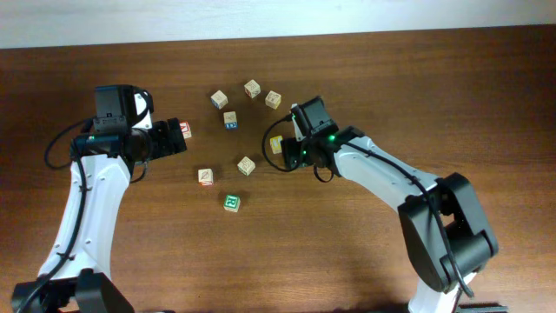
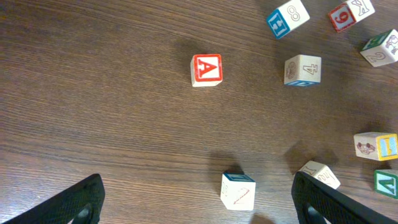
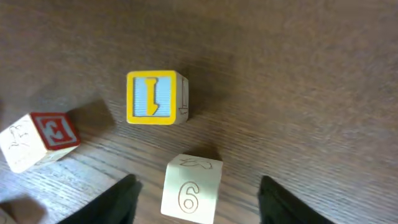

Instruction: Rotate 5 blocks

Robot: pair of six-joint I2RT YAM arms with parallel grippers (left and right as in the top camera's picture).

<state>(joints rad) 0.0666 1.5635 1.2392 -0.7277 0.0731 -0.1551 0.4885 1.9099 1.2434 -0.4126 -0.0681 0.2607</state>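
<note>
Grn-R blk [image 1: 231, 203]; red-A cube [image 2: 206, 69]

I see a dark wood-grain table [image 1: 261, 269] filling my view; a pale strip [image 1: 261, 17] runs along twelve o'clock.

Dark brown wooden table [image 1: 365, 261], grain running left to right, pale strip beyond far edge. Small wooden cubes scattered mid-table, all apart.

- Far: three pale cubes [image 1: 219, 99] [image 1: 252, 88] [image 1: 273, 99] in shallow arc
- Just near of them: cube with blue mark [image 1: 230, 119]
- Left: cube with red "A" face [image 1: 184, 129]
- Centre: two tan cubes [image 1: 205, 176] [image 1: 247, 165] with faint drawings
- Nearest: green "R" cube [image 1: 232, 203]
- Right of centre: yellow-faced cube [image 1: 276, 144], with cream "6" cube [image 3: 191, 193] just beside it, narrow gap between
</note>
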